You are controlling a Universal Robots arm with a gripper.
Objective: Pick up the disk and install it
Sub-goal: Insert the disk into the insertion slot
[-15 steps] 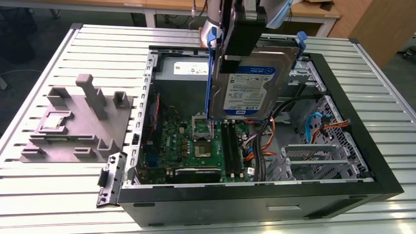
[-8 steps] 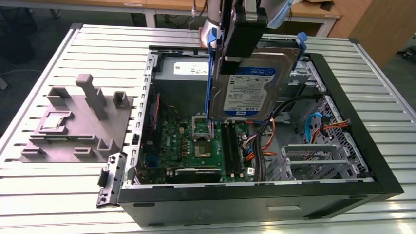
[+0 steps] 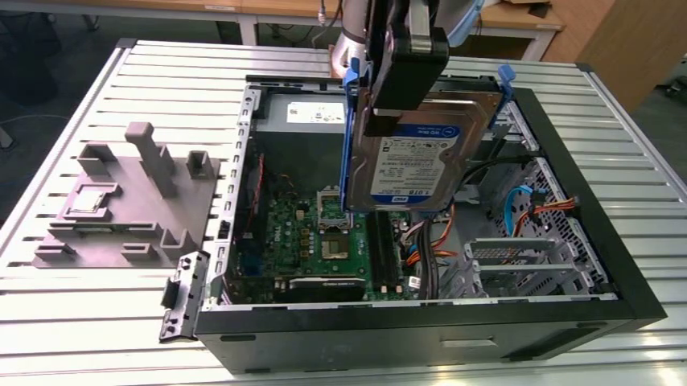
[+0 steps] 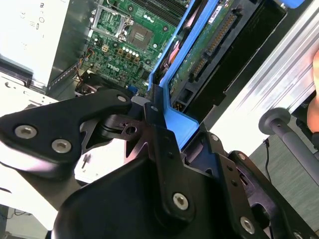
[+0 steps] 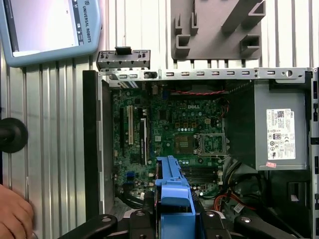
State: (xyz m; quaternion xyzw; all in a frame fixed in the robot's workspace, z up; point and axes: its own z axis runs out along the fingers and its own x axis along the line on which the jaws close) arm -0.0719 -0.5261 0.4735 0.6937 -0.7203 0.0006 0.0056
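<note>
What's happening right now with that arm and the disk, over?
Gripper shut on the disk, at its blue bracket. Disk upright above the open computer case, not seated. Person's hand outside the case.

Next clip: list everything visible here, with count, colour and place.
disk: one, silver-grey with blue bracket, held above the open case
computer case: one, black, open, on the table
motherboard: one, green, inside the case
power supply: one, grey, inside the case
fixture: one, grey, on the table, exterior view's left
table: one, silver, slatted, under everything
pendant: one, pale blue, beside the case
person's hand: one, over the table
gripper: one, black, shut on the disk
</note>
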